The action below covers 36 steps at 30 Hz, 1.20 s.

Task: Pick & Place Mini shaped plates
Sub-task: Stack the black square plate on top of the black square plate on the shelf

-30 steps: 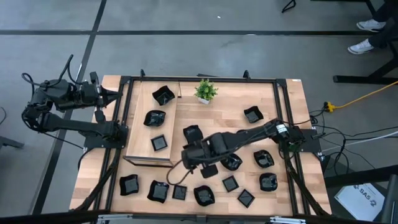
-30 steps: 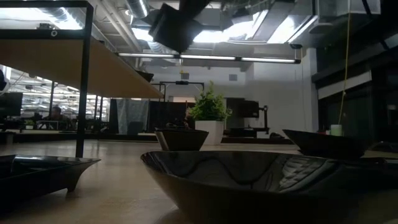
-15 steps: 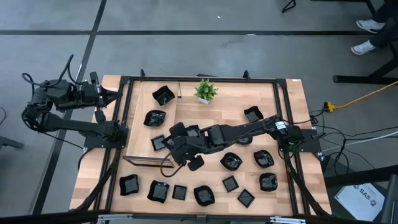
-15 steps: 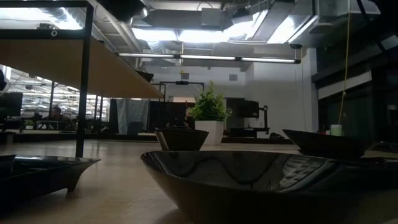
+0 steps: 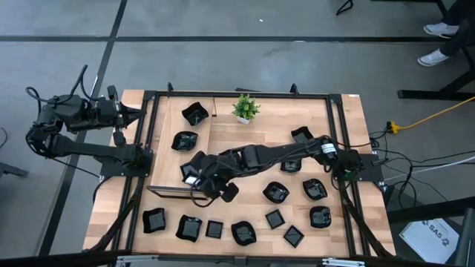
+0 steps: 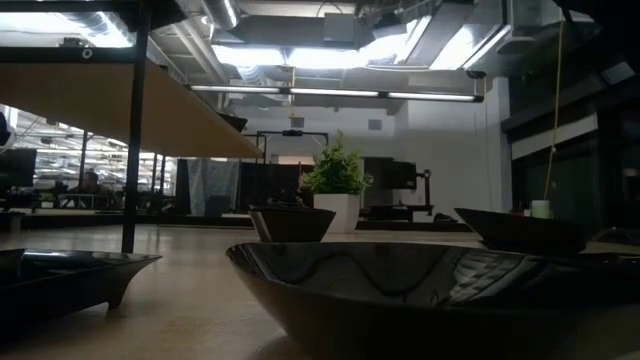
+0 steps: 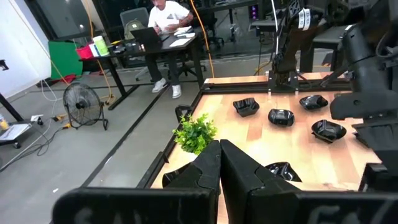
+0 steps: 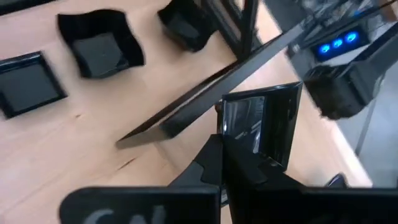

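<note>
From above, a wooden table (image 5: 341, 119) holds many mini shaped plates (image 5: 277, 193), glossy black, scattered mostly along its near edge and right half. A raised wooden shelf (image 5: 167, 156) on the left half carries three more. The right arm stretches across the table, and the right gripper (image 5: 199, 178) is over the shelf's near edge, pinching a square black plate (image 5: 193, 169). The left arm is folded off the table's left side, its left gripper (image 5: 137, 113) closed and empty. A small potted plant (image 5: 244, 107) stands near the far edge.

At table height, a wide black dish (image 6: 420, 290) fills the foreground, with the plant (image 6: 337, 185) behind.

The left wrist view shows the left gripper (image 7: 219, 163) with fingers pressed together, plant (image 7: 194, 134) ahead and a seated person (image 7: 166, 15) beyond.

The right wrist view shows the right gripper (image 8: 231, 146) clamped on the upright square plate (image 8: 264, 124), above the shelf.
</note>
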Tool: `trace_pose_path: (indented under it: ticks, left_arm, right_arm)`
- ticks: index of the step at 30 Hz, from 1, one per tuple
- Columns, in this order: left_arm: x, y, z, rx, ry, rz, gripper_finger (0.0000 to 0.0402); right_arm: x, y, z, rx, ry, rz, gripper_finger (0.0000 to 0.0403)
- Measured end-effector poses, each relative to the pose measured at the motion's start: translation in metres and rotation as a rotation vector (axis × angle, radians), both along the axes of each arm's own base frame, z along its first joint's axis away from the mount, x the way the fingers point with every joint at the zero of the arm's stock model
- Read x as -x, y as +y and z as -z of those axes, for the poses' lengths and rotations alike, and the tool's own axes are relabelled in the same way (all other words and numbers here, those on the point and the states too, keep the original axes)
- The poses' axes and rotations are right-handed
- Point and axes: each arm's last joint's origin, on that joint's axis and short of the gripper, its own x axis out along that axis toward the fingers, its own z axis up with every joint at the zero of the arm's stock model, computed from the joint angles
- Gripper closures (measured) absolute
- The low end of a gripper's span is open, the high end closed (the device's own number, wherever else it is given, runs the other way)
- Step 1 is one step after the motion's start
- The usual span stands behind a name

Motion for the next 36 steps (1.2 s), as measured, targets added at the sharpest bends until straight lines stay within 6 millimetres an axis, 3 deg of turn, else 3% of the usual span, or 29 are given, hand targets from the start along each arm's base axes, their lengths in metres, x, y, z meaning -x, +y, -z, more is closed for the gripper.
trace_pose_path:
  ticks: [12,22,29,36]
  left_arm:
    - [0.000,0.000,0.000,0.000,0.000,0.000,0.0398]
    - [0.000,0.000,0.000,0.000,0.000,0.000,0.0398]
    - [0.000,0.000,0.000,0.000,0.000,0.000,0.0398]
    - [0.000,0.000,0.000,0.000,0.000,0.000,0.0398]
  right_arm:
    - [-0.005,-0.018,0.007,0.190,-0.009,-0.199,0.0397]
    - [-0.004,-0.021,0.009,0.549,-0.048,-0.520,0.0397]
    - [-0.010,-0.040,0.005,0.612,-0.098,-0.519,0.0397]
    - [-0.013,-0.059,0.005,0.495,-0.139,-0.547,0.0397]
